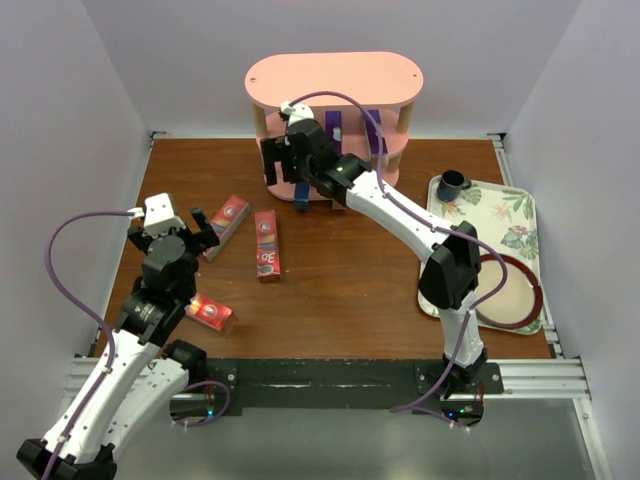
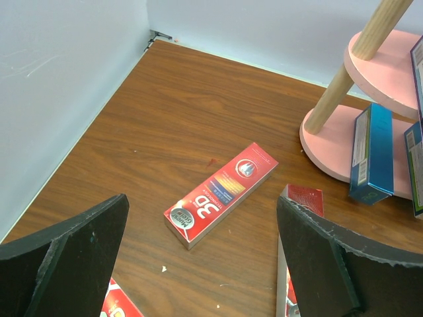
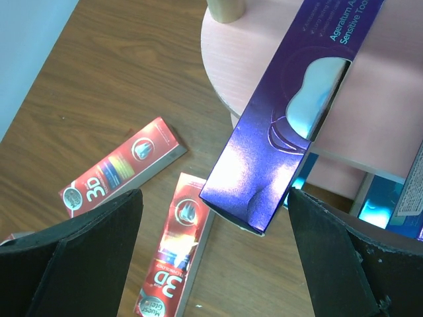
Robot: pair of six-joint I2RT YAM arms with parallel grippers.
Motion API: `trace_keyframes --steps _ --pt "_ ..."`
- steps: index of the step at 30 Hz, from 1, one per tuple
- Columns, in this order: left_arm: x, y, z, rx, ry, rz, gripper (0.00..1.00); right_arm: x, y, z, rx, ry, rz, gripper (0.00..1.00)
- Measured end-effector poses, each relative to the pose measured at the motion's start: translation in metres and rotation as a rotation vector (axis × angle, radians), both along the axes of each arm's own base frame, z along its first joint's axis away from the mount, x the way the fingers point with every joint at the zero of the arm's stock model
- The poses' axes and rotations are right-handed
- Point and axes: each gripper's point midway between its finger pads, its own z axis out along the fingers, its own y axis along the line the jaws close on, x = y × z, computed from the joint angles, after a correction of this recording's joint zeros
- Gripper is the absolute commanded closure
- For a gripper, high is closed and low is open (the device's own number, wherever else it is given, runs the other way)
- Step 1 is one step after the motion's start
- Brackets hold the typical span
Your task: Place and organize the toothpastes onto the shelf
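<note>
The pink shelf (image 1: 335, 85) stands at the back of the table. My right gripper (image 1: 284, 160) is at its left end, open. In the right wrist view its gripper (image 3: 215, 257) has wide jaws either side of a purple toothpaste carton (image 3: 291, 112), which lies on a pink board (image 3: 231, 72) with its end overhanging. Other purple cartons (image 1: 335, 125) stand on the shelf. Blue cartons (image 2: 371, 152) stand on the bottom board (image 2: 330, 142). Three red "3D" cartons lie on the table (image 1: 228, 222) (image 1: 266, 244) (image 1: 210, 313). My left gripper (image 1: 170, 235) is open and empty over them, as the left wrist view (image 2: 201, 264) shows.
A floral tray (image 1: 520, 215) lies at the right edge with a dark mug (image 1: 451, 184) and a round plate (image 1: 505, 290). White walls close in the table on the left, back and right. The right arm stretches diagonally across the table's middle.
</note>
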Motion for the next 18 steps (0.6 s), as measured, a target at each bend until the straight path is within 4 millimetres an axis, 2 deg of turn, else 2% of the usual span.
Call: trace_keyframes --steps 6,11,18 --pt "0.0 0.0 0.0 0.0 0.0 -0.001 0.0 -0.001 0.0 0.0 0.005 -0.003 0.003 0.05" --pt "0.0 0.0 0.0 0.0 0.0 -0.002 0.0 -0.016 0.001 0.001 0.019 0.019 0.062 0.05" --pt "0.0 -0.001 0.0 0.0 0.001 -0.005 0.0 -0.054 -0.008 0.033 0.051 -0.012 0.124 0.03"
